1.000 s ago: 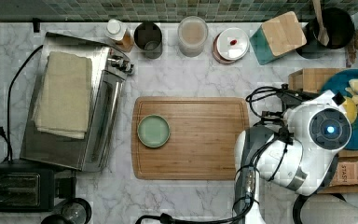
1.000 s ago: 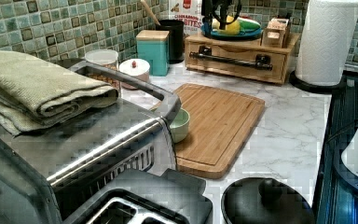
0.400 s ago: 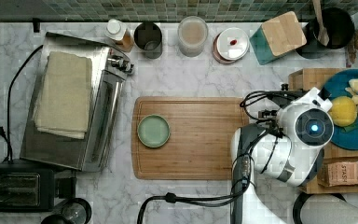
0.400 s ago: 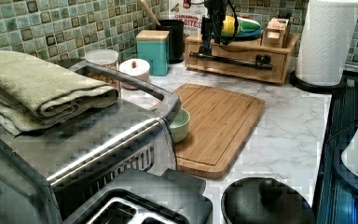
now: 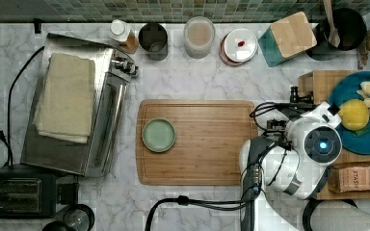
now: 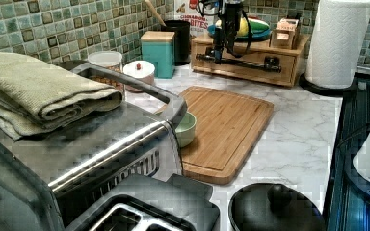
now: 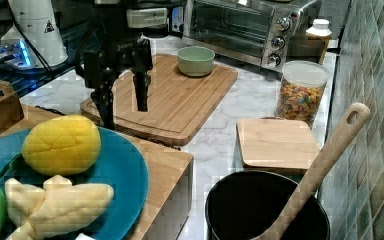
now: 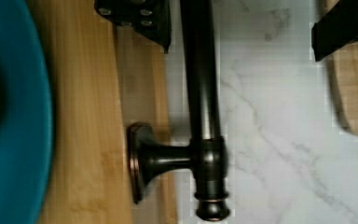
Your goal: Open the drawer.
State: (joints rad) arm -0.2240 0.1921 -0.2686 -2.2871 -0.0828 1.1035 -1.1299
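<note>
The drawer (image 6: pixel 279 67) is a light wooden box front at the counter's back in the left view, standing flush with its box. Its slim black bar handle (image 6: pixel 243 63) runs across the front on two posts. My gripper (image 6: pixel 218 52) hangs down at the handle's end on the left view's left. In the wrist view the handle (image 8: pixel 200 84) runs between my fingers, with one post (image 8: pixel 165 158) near its end. One fingertip (image 8: pixel 137 16) is over the wood and the other (image 8: pixel 342 28) over the marble. My gripper (image 8: pixel 237 46) is open and straddles the bar without gripping it. My gripper (image 7: pixel 123 105) also stands open in the right view.
A blue plate (image 5: pixel 351 139) with fruit sits on top of the drawer box. A wooden cutting board (image 5: pixel 207 144) with a green bowl (image 5: pixel 158 135) lies in front of it. A toaster oven (image 5: pixel 101 120), a paper towel roll (image 6: pixel 337 41) and a black pot (image 7: pixel 265 210) stand around.
The arm has come lower, with hardly any move sideways. In the left view the gripper has come down from above the box to the level of the handle.
</note>
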